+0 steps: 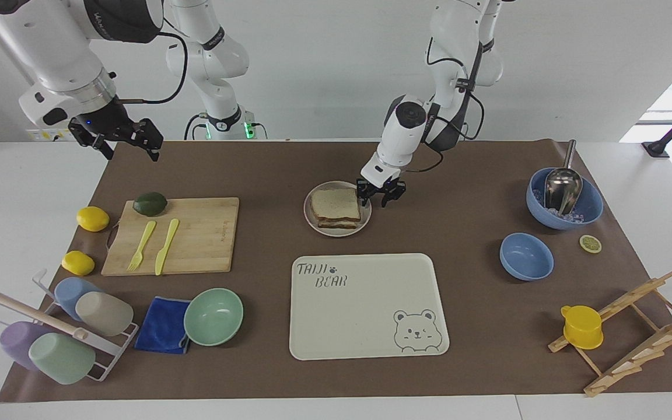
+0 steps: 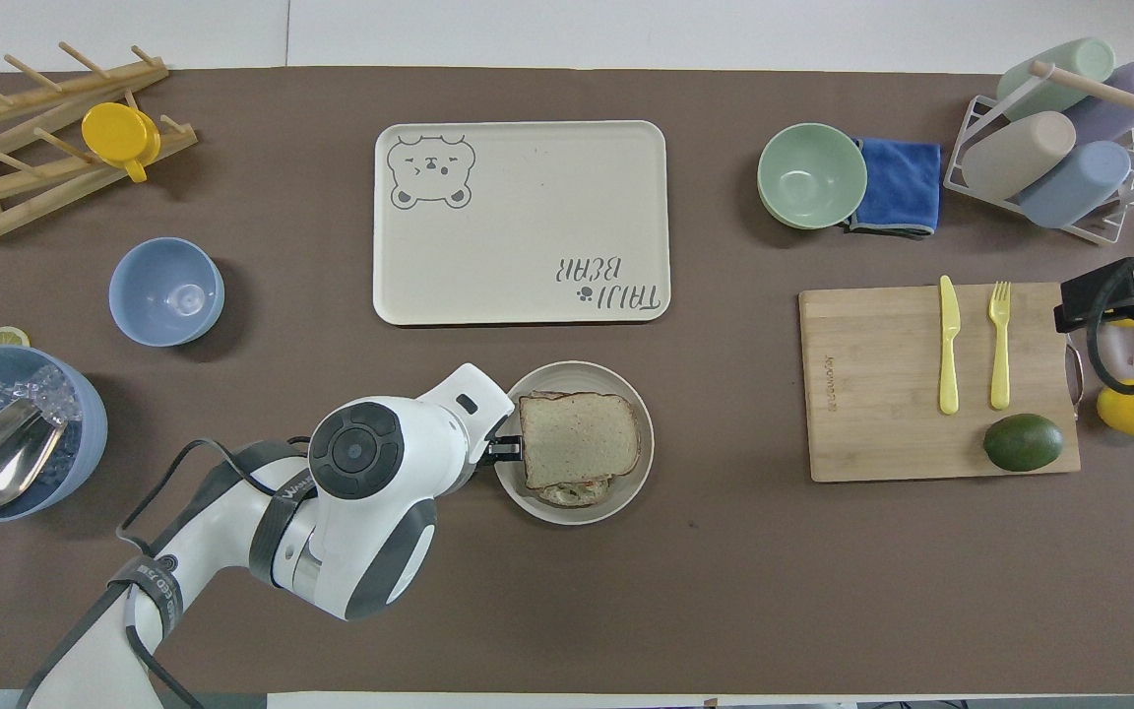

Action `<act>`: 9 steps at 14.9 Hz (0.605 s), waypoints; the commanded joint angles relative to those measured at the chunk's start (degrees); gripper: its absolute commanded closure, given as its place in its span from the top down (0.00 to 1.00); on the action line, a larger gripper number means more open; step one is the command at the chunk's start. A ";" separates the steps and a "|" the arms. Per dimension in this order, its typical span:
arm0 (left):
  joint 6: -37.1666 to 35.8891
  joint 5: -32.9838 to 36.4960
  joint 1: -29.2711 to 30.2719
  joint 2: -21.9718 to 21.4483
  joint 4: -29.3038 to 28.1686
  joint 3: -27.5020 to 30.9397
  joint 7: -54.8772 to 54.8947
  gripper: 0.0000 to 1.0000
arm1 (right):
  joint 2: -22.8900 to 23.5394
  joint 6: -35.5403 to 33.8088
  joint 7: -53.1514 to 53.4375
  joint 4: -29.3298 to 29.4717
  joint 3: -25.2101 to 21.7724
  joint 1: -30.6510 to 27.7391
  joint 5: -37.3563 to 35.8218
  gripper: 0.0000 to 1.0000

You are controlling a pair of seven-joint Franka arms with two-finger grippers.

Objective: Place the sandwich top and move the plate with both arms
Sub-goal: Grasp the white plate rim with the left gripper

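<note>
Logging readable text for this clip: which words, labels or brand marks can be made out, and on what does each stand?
"TAIJI BEAR", with a paw mark: printed on the cream tray, in the corner away from its bear drawing.
Small imprint on the wooden cutting board: too small to read.
Dark lettering on the right arm's upper link and on the left arm's band: not legible.
</note>
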 commanded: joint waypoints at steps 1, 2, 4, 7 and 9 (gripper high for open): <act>1.26 -1.61 -1.49 0.33 -0.21 0.87 -0.29 0.50 | -0.44 -0.17 -1.17 -0.32 0.15 -0.54 0.58 1.00; 1.61 -2.40 -1.84 0.33 -0.21 0.87 -0.29 0.47 | -0.44 -0.17 -1.17 -0.32 0.15 -0.54 0.67 1.00; 2.49 -2.50 -2.37 0.33 -0.21 0.87 -0.29 0.40 | -0.44 -0.17 -1.17 -0.32 0.15 -0.54 0.67 1.00; 3.98 -2.50 -2.98 1.91 -0.21 0.87 -0.29 0.36 | -0.44 -0.17 -1.17 -0.32 0.15 -0.54 0.58 1.00; 4.52 -2.50 -3.07 2.09 -0.21 0.87 -0.29 0.32 | -0.44 -0.17 -1.25 -0.32 0.15 -0.54 0.67 1.00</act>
